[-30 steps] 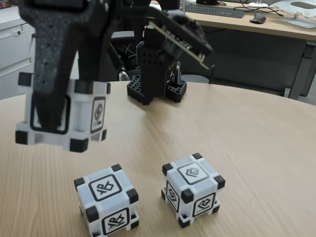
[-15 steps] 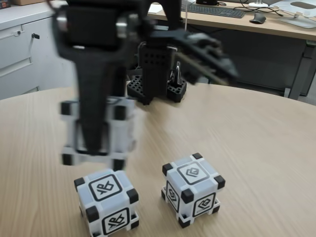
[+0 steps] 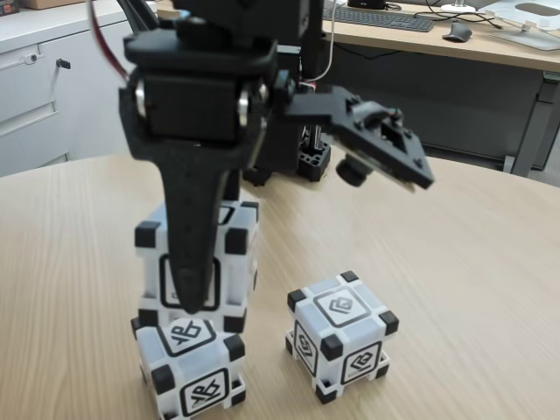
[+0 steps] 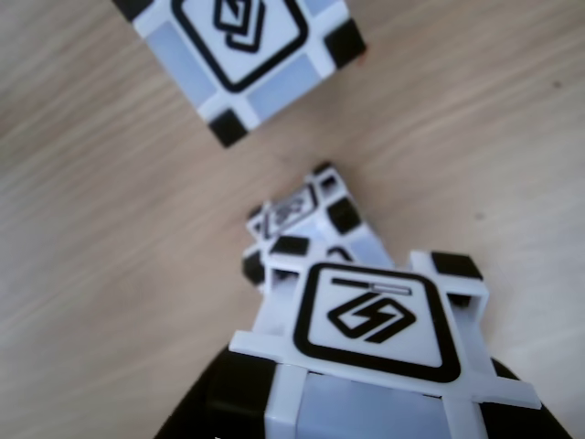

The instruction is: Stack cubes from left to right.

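Three white cubes with black corners stand out on the wooden table (image 3: 455, 262). My gripper (image 3: 194, 293) is shut on one cube (image 3: 236, 254), its black front finger (image 3: 191, 262) running down the cube's near face. This held cube sits right above the front left cube (image 3: 188, 367), its bottom corners at or just over that cube's top. The third cube (image 3: 341, 337) stands apart to the right. In the other view, the held cube (image 4: 375, 329) fills the foreground, the cube under it (image 4: 302, 215) peeks out behind, and the third cube (image 4: 242, 55) lies at the top.
The arm's black base (image 3: 302, 157) stands at the back of the round table. Behind it are a desk with a keyboard (image 3: 381, 17) and a mouse, and a grey cabinet (image 3: 35, 87) at the left. Open table stretches to the right.
The gripper has carried its cube from the upper left down and to the right, so it now sits over the front left cube. The two cubes on the table have not moved.
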